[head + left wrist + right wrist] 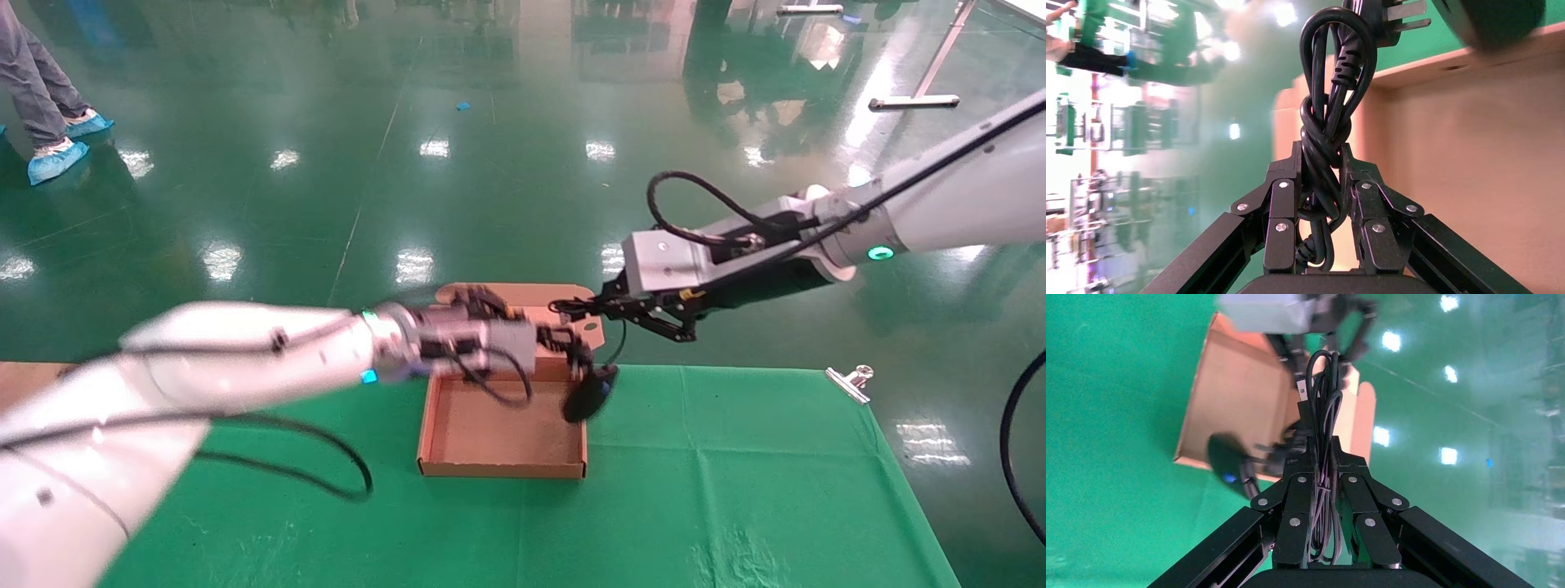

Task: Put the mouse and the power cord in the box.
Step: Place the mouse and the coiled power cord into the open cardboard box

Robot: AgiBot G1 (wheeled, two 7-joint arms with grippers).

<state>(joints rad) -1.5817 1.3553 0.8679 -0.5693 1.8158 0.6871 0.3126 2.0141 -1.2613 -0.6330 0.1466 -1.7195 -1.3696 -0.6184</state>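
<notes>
The open brown box (502, 469) sits mid-table on the green cloth, its lid flap (523, 296) standing behind it. My left gripper (572, 345) reaches over the box's far right corner. In the left wrist view this gripper (1322, 153) is shut on the thick black power cord (1330, 92), plug (1389, 18) at the far end, beside the box wall (1474, 171). My right gripper (565, 309) hovers by the lid; up close it (1321, 444) is shut on the mouse's bundled thin cable (1322, 386). The mouse (590, 392) (1226, 465) dangles at the box's right wall.
A metal binder clip (850, 382) lies at the table's far right edge. A loose black arm cable (327, 465) loops above the cloth left of the box. A person's feet in blue covers (57, 155) stand on the floor far left.
</notes>
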